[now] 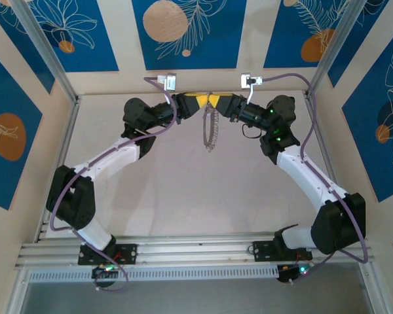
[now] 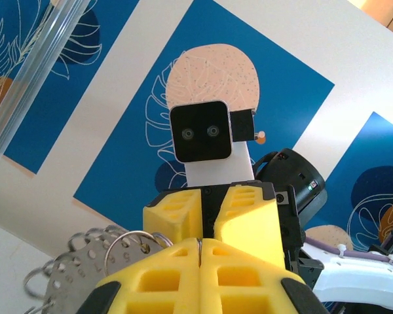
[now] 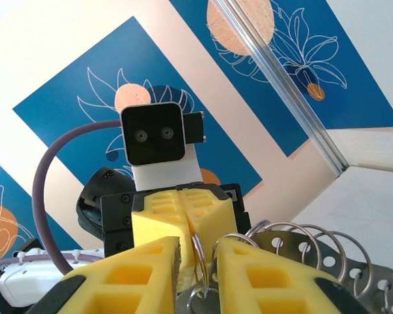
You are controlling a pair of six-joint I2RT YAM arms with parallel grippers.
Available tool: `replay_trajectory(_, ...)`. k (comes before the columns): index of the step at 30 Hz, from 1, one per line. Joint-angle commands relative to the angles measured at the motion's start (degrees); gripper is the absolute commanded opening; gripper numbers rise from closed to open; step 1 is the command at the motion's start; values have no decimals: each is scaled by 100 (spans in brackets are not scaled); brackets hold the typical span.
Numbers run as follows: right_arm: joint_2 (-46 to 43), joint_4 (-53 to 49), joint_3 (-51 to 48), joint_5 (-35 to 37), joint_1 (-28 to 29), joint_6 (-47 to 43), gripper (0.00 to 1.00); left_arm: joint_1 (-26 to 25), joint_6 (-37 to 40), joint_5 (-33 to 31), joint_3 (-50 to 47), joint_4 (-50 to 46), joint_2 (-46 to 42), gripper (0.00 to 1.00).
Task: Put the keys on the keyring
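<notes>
The keyring (image 1: 211,131) hangs as a thin chain of silver loops below the two grippers, which meet high at the far middle of the table. My left gripper (image 1: 198,102) is shut on a thin wire of the keyring (image 2: 121,243); its yellow fingers (image 2: 150,278) pinch the wire edge-on. My right gripper (image 3: 198,243) faces it, jaws apart, with one ring of the keyring (image 3: 301,252) standing in the gap. A small grey flat piece (image 3: 208,306), possibly the keys' head, hangs on a small loop at the bottom edge between the right fingers.
A perforated metal band hangs beside the left fingers. The pale table (image 1: 196,190) is walled by blue patterned panels and aluminium posts (image 1: 42,49). Purple cables (image 1: 154,82) loop near both wrists.
</notes>
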Motion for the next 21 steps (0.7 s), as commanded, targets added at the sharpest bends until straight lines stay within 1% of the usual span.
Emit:
replay_trajectory(1, 45, 51, 208, -55, 56, -89, 22, -91, -57, -30, 229, 395, 17, 0)
replay_trajectory(3, 54, 39, 214, -74, 71, -90, 20, -104, -61, -26, 234, 391, 17, 0)
replay_trajectory(5, 47, 31, 206, -86, 70, -90, 15, -113, -47, -26, 234, 386, 11, 0)
replay_trajectory(8, 27, -31, 204, -99, 69, -144, 1, -119, -52, -34, 233, 384, 8, 0)
replay_trajectory(9, 16, -75, 204, -104, 56, -194, 0, -121, -45, -34, 230, 384, 8, 0)
replay_trajectory(13, 6, -327, 297, -182, -9, -359, 0, -98, 96, 31, 272, 203, -34, 1)
replay_trajectory(15, 49, -479, 414, -324, -102, -438, 0, -53, 261, 98, 283, 7, -105, 15)
replay_trajectory(18, 133, -743, 682, -681, -222, -616, 0, 58, 589, 303, 347, -402, -246, 34)
replay_trajectory(19, 174, -893, 802, -804, -259, -709, 0, 98, 745, 391, 381, -601, -301, 39)
replay_trajectory(21, 256, -1121, 1013, -1065, -317, -847, 0, 163, 1040, 519, 452, -1033, -405, 46)
